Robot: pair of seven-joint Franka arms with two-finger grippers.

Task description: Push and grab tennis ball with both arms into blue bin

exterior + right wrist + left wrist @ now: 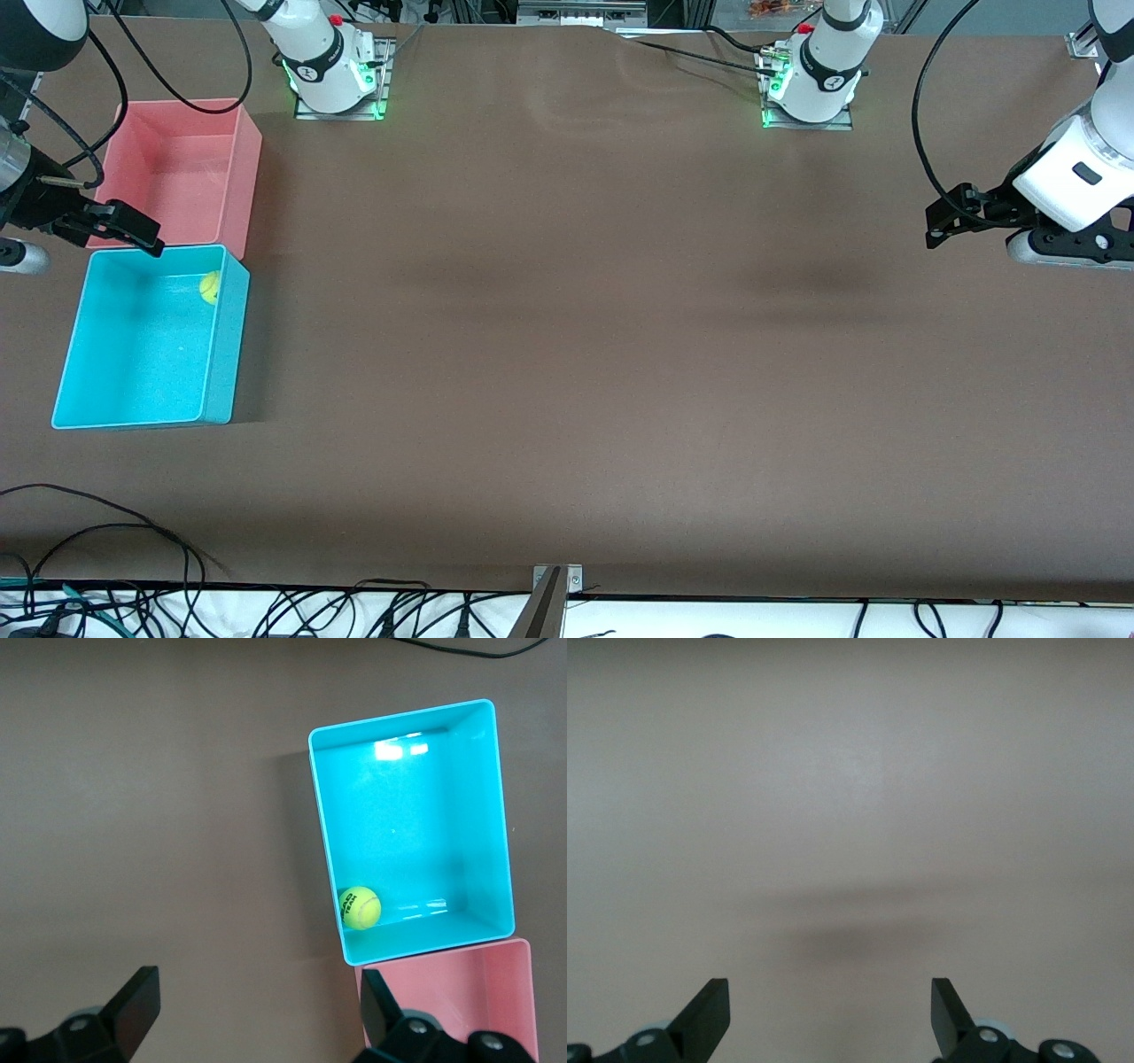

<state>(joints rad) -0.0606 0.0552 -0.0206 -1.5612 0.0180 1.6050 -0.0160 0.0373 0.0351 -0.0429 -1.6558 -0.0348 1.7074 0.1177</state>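
The tennis ball (210, 287) lies inside the blue bin (223, 354), in the corner next to the pink bin. In the right wrist view the ball (360, 907) rests against the wall of the blue bin (416, 842). My right gripper (133, 229) is open and empty, up in the air over bare table beside the two bins. Its open fingers frame bare table in its own view (257, 983). My left gripper (935, 226) is open and empty, raised over bare table at the left arm's end. Its own view (830, 988) shows only table.
A pink bin (250, 177) stands empty, touching the blue bin and farther from the front camera; it also shows in the right wrist view (461, 983). Both arm bases (332, 71) (811, 84) stand along the table's back edge. Black cables (106, 523) lie at the near edge.
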